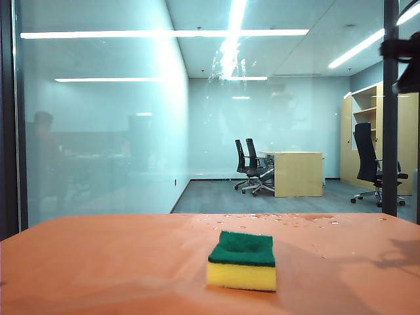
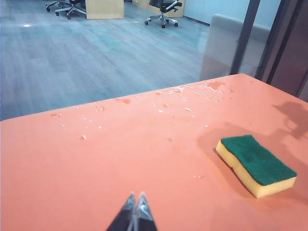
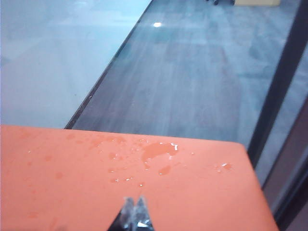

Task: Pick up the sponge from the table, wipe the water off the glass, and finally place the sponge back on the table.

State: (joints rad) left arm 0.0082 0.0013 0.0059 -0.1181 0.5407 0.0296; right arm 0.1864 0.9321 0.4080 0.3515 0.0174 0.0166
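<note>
The sponge (image 1: 241, 261), yellow foam with its green scouring face up, lies flat on the orange table (image 1: 98, 262), a little right of the middle and near the front. In the left wrist view the sponge (image 2: 255, 164) rests well off to one side of my left gripper (image 2: 135, 197), which hovers shut and empty over bare table. My right gripper (image 3: 134, 199) is also shut and empty, above the table's far right corner; the sponge is out of its view. Behind the table stands the glass (image 1: 131, 131), with streaks of water (image 1: 228, 62) high on it near the middle.
Droplets and small puddles (image 3: 156, 151) dot the table along its far edge by the glass. A dark vertical frame (image 1: 390, 111) stands at the right, and a dark part of the right arm (image 1: 405, 56) hangs at the upper right. The arm's shadow (image 2: 293, 115) falls on the table.
</note>
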